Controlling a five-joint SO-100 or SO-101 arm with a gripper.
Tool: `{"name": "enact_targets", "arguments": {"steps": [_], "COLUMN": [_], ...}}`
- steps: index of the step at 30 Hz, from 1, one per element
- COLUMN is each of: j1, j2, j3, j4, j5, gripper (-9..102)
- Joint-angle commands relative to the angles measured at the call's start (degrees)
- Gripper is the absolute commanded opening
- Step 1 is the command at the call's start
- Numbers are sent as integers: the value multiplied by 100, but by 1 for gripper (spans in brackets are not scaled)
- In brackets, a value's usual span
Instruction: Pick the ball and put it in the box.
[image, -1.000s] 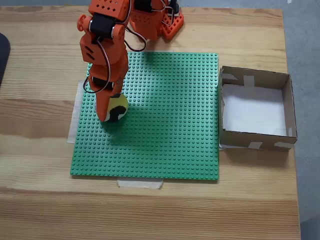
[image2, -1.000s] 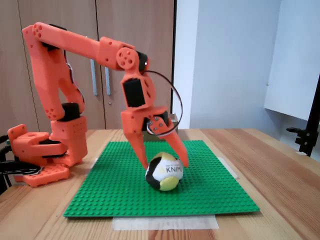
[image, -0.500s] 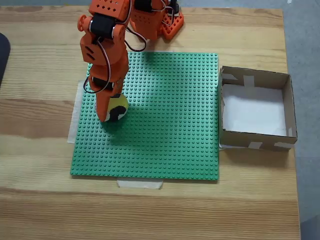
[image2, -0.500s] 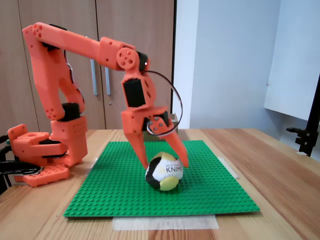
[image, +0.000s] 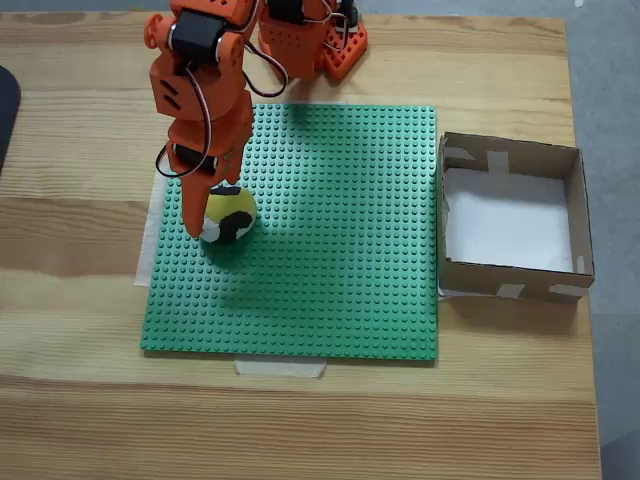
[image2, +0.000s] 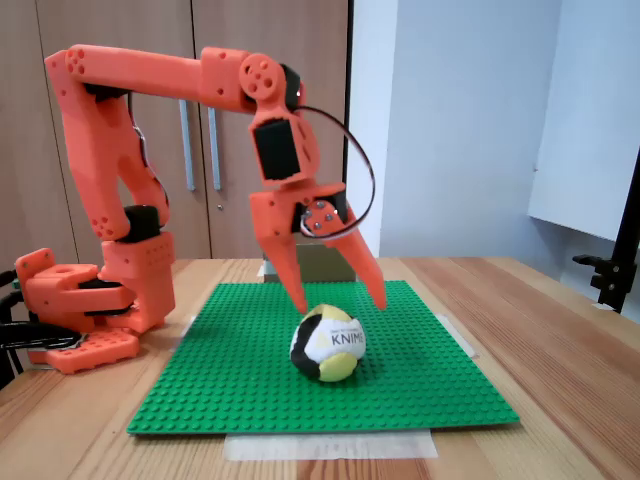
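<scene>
The wooden worktop (image: 330, 420) carries a green studded baseplate (image: 330, 250), taped down at its edges, with the orange arm (image2: 150, 75) bolted at the far side in the top-down fixed view. The box (image: 578, 210) sits just off the plate's right edge in that view, open upward, white bottom showing, well apart from everything else. The arm reaches forward from its base, upper links roughly level and the wrist bent straight down, so the tool (image2: 340, 298) hangs point-first over the plate. Its two fingers are spread apart and grip nothing; in the side-on fixed view the tips sit at about the height of the ball's top, one to each side, not closed against it. The ball (image2: 328, 343) rests on the plate near its left edge in the top-down view (image: 228, 213), directly beneath the spread fingers, so the move that matters is straight down. It is round, with no long axis to line up with. As a judgement, the grasp is not yet made: the tool would need to drop around the ball before closing, and the box lies across the plate's whole width.
</scene>
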Motion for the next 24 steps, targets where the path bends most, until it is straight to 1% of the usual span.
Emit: {"name": "enact_targets", "arguments": {"steps": [1,6,10,17,24], "j1": [-88,-158,-149,-35,-35], "j2": [149,149,105,114,149], "j3": [-519,-861,-686,79,492], "j4": [220,527,510,-18,-448], "j5": [149,272,246,70,53], "gripper": [41,41,42,42,42]}}
